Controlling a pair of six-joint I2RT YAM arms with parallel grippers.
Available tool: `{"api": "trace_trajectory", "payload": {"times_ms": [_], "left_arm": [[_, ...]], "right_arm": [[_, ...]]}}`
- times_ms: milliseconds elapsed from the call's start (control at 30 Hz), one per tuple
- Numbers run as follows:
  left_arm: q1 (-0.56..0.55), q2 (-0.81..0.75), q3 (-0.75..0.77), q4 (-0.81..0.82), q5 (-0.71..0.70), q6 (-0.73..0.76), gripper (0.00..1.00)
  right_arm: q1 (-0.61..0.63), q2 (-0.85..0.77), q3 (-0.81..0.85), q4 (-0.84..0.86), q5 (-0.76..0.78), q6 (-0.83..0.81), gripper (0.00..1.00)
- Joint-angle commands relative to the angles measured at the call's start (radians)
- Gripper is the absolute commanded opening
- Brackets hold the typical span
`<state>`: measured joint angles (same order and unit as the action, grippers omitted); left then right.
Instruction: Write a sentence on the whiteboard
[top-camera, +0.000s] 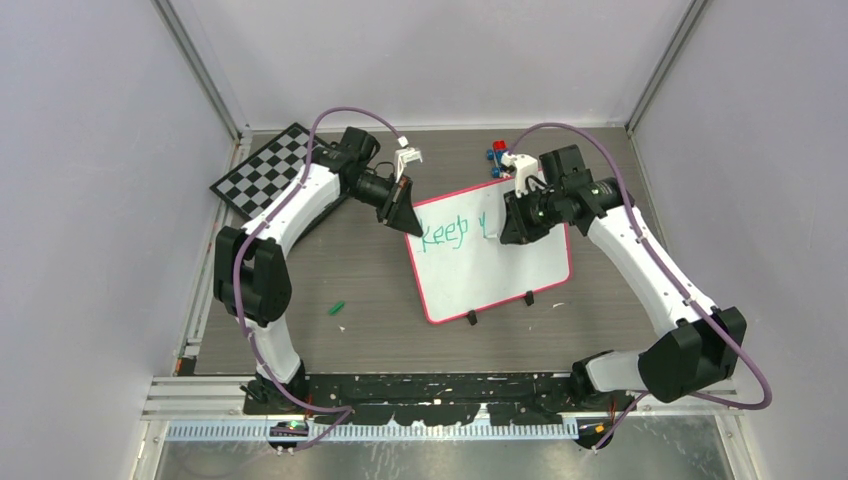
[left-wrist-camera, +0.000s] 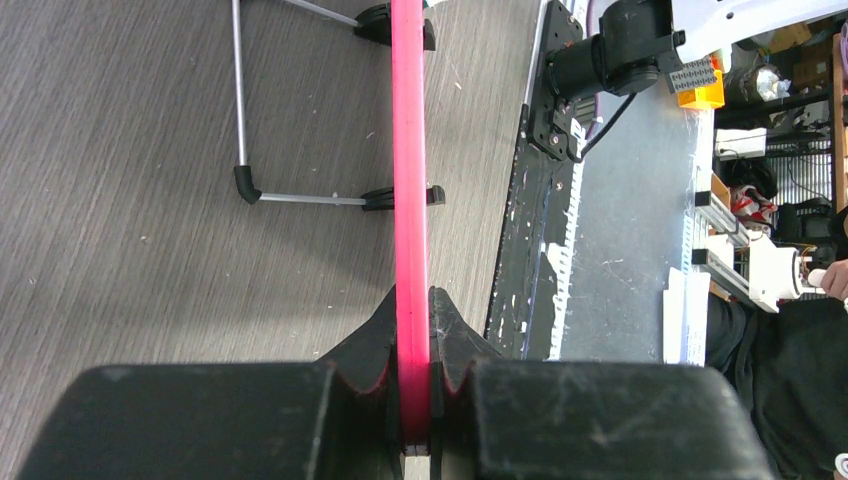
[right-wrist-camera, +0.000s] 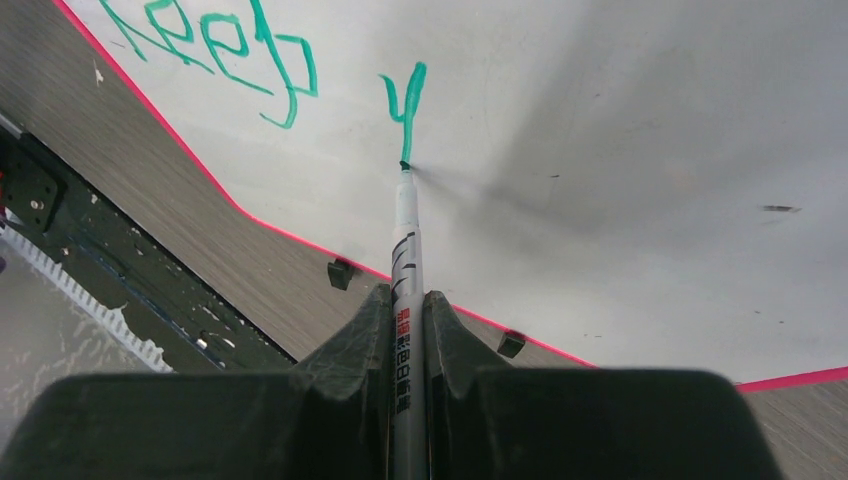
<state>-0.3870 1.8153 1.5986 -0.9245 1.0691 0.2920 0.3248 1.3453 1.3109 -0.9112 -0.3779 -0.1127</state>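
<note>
The whiteboard, white with a red-pink rim, stands tilted on the table on two black feet. Green lettering on it reads "Keep y"; it also shows in the right wrist view. My left gripper is shut on the board's upper left rim, seen edge-on in the left wrist view. My right gripper is shut on a green marker. The marker's tip touches the board at the foot of the "y".
A black-and-white chessboard lies at the back left. Small red and blue pieces sit behind the whiteboard. A green marker cap lies on the table left of the board. The board's wire stand rests on the table.
</note>
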Motion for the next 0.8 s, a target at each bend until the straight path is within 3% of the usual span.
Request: {"api": "trace_trajectory", "payload": {"times_ms": [0, 400, 767], "left_arm": [[-0.016, -0.024, -0.015, -0.02, 0.019, 0.046, 0.0], [-0.016, -0.025, -0.017, -0.017, 0.018, 0.044, 0.0], [-0.016, -0.035, -0.017, -0.016, 0.028, 0.045, 0.0]], "right_arm": [[0.019, -0.033, -0.027, 0.058, 0.009, 0.016, 0.0], [0.059, -0.012, 0.057, 0.063, -0.028, 0.033, 0.0], [-0.015, -0.063, 0.069, 0.029, 0.004, 0.001, 0.0]]}}
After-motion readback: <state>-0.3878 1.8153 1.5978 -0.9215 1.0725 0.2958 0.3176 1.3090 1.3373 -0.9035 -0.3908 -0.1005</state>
